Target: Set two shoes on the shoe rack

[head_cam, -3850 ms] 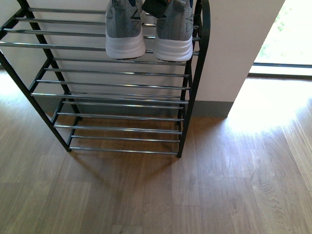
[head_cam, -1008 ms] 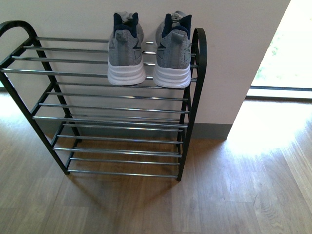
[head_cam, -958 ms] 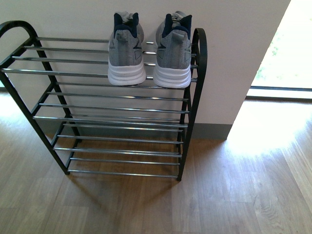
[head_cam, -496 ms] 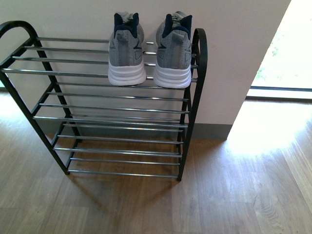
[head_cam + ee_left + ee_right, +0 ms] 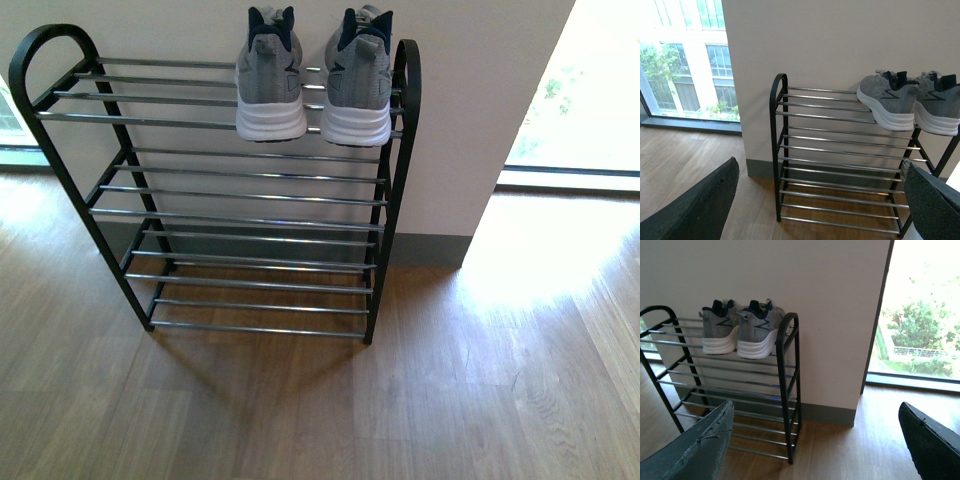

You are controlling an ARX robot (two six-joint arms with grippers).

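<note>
Lettering cannot be made out on the grey sneakers [image 5: 271, 85]. The only marking is a dark zigzag on each side panel, seen in both wrist views and too small to read as a brand. The pair sits on the top tier of the shoe rack [image 5: 392, 190], at its right end, side by side with heels toward the robot and toes toward the wall [image 5: 470, 100]. White soles rest across the silver bars, and navy linings show at the collars. The right one of the pair stands just beside the arched black end frame.

The rack stands on a wooden floor [image 5: 450, 400] against the white wall, with a grey skirting [image 5: 430, 250] along the base.

The front view shows the heels head-on and neither arm. The left wrist view shows the sneakers from the side, a window [image 5: 685, 65] with buildings and trees beyond the rack's far end, and the left hand [image 5: 821, 169], its dark fingers [image 5: 695, 210] spread wide with nothing between them. The right wrist view shows the other side of the shoes, tall glass [image 5: 925, 325] with greenery past the wall corner, and the right hand [image 5: 816, 409], likewise spread wide and holding nothing.
</note>
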